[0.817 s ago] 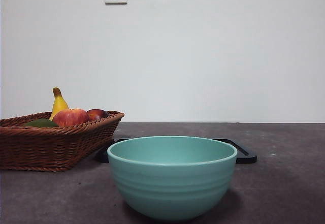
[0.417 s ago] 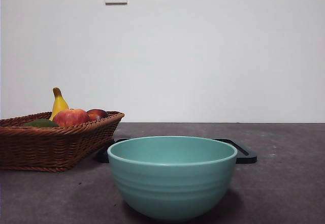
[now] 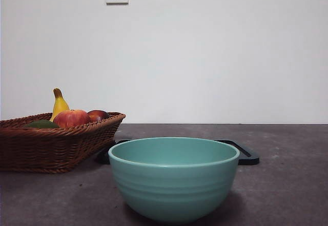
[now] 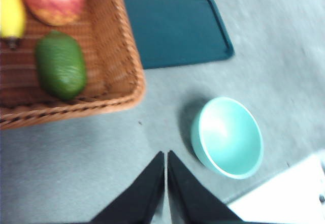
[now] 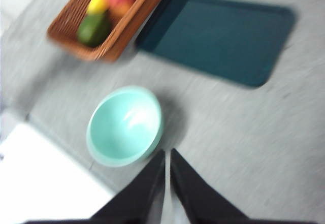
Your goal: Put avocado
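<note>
The dark green avocado (image 4: 61,65) lies in the wicker basket (image 4: 119,56) beside a red apple (image 4: 53,0) and a yellow banana (image 4: 11,10). In the front view only its top (image 3: 41,124) peeks over the basket rim (image 3: 61,134); the right wrist view shows the avocado (image 5: 93,29) blurred. My left gripper (image 4: 166,155) hangs shut high above bare table between the basket and the teal bowl (image 4: 227,136). My right gripper (image 5: 167,155) is shut too, high above the table beside the bowl (image 5: 124,125). Neither holds anything.
A dark teal tray (image 4: 172,26) lies flat behind the bowl (image 3: 173,177), beside the basket, and appears in the right wrist view as the tray (image 5: 218,36). The table's near edge and white floor (image 5: 45,183) lie close to the bowl.
</note>
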